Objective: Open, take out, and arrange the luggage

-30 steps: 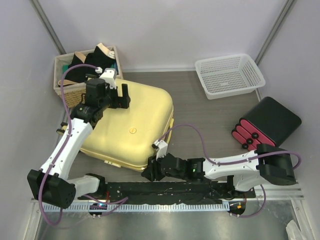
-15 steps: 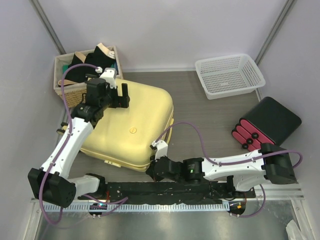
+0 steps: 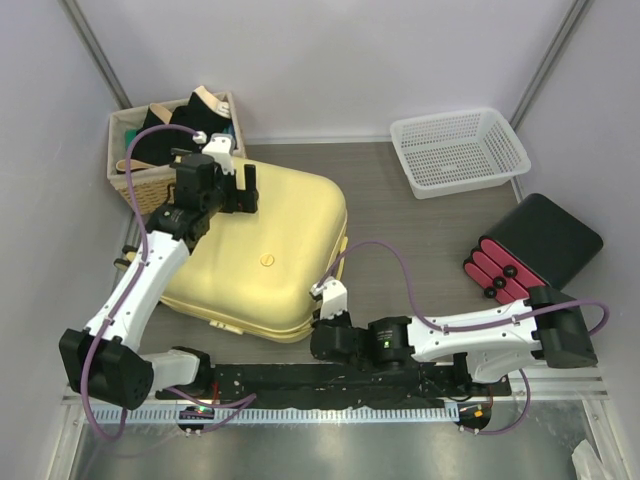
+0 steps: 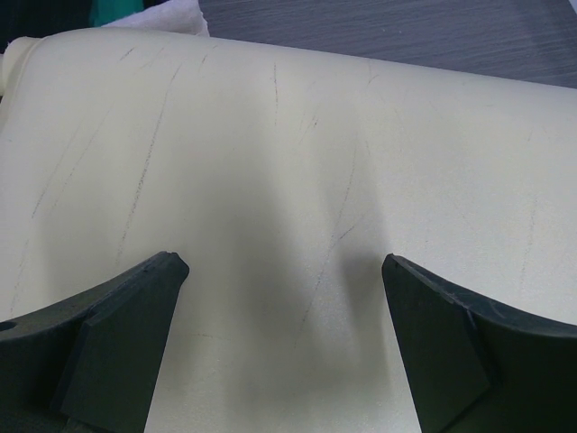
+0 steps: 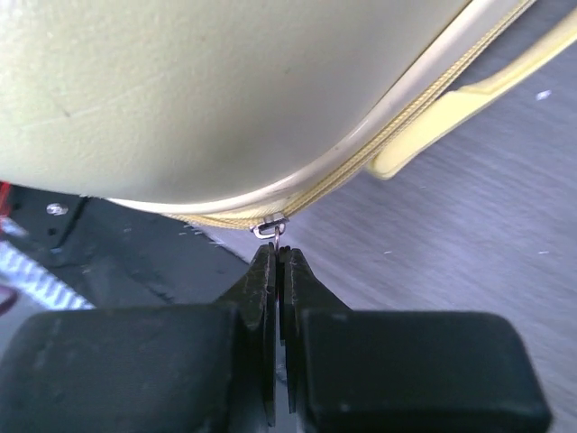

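The pale-yellow hard-shell luggage (image 3: 262,250) lies flat and closed at the centre left of the table, its small round logo up. My left gripper (image 3: 246,187) is open, its fingers resting over the far top of the shell (image 4: 288,198). My right gripper (image 3: 315,340) is at the luggage's near right corner, shut on the metal zipper pull (image 5: 278,236) of the yellow zip that runs round the rim. The yellow side handle (image 5: 451,108) shows just beyond that corner.
A wicker basket (image 3: 170,130) of dark clothes stands at the back left, touching the luggage. A white mesh basket (image 3: 458,150) is at the back right. A black box with red cylinders (image 3: 530,248) is at the right. A black rail (image 3: 330,385) runs along the near edge.
My right gripper has moved to the right along the luggage's near edge to its corner, closing on the zipper pull. The left arm has barely moved.
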{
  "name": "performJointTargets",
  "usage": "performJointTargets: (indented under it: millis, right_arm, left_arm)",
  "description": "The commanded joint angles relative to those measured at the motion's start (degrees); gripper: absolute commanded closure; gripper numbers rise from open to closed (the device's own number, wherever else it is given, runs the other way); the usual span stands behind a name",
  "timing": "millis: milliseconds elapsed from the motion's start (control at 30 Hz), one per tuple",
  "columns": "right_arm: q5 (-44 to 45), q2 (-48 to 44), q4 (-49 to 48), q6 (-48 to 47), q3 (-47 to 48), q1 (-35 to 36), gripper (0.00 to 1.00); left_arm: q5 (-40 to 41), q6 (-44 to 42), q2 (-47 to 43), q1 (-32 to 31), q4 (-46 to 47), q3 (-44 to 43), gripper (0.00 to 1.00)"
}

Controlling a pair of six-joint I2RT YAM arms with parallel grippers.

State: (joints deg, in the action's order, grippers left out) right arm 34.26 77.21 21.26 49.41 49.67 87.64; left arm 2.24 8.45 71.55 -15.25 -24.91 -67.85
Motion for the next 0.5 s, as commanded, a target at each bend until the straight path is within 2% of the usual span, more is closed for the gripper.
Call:
performJointTargets:
  millis: [0,233,467]
  right_arm:
    - [8.54,-2.24,10.74,-6.6,-0.54,-1.59,0.99]
    - [8.02,-3.38,8.9,-13.8,-1.85,-9.93,0.99]
    - [0.64,-8.04,-1.56,-21.45,-5.81,-19.86,0.99]
  left_arm:
    - [0.57,-0.19,2.45,0.3,-4.45,0.97,0.0]
    - [0.75,-0.98,2.98,0.3,-4.19,1.23,0.0]
    - [0.4,-1.77,3.42,0.22,-3.75,1.58,0.0]
